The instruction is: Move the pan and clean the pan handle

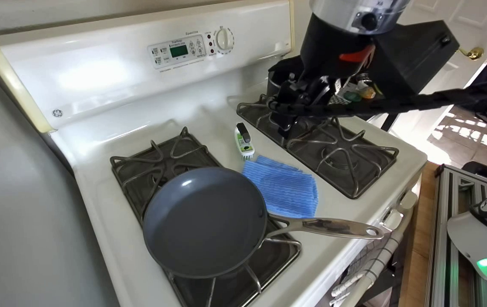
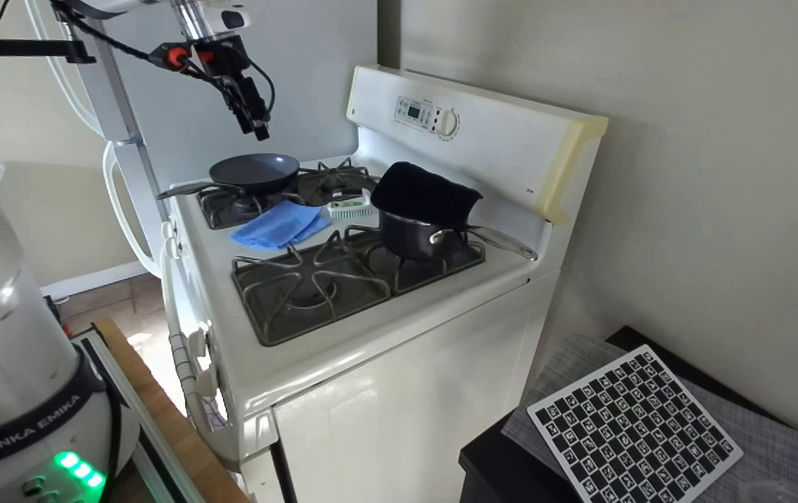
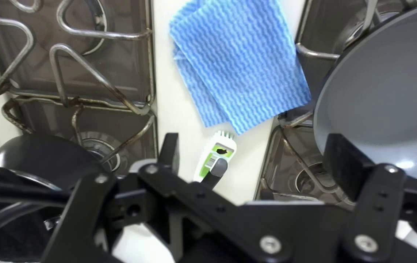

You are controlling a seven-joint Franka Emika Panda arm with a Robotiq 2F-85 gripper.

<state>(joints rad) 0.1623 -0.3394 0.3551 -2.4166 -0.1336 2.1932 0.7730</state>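
The wrist view showed the black tool [image 3: 255,151] spread wide and holding nothing, above a white enamel surface [image 3: 247,175]. The wide, shallow, grey-blue frying pan [image 1: 207,221] sat on a dark wire burner grate [image 1: 282,241], its long silver-grey metal handle [image 1: 329,226] pointing towards the surface's front edge. A sideways push on that handle could swing or tip the frying pan, since the grate's thin wires bore it. The tool's height was hard to judge; if lowered for the folded blue ribbed cloth [image 3: 241,62], it might well catch the small green-and-white brush [image 3: 214,156] just beside.

The pan [image 1: 205,224] sits on a grate [image 1: 286,242] beside the cloth [image 1: 284,187].
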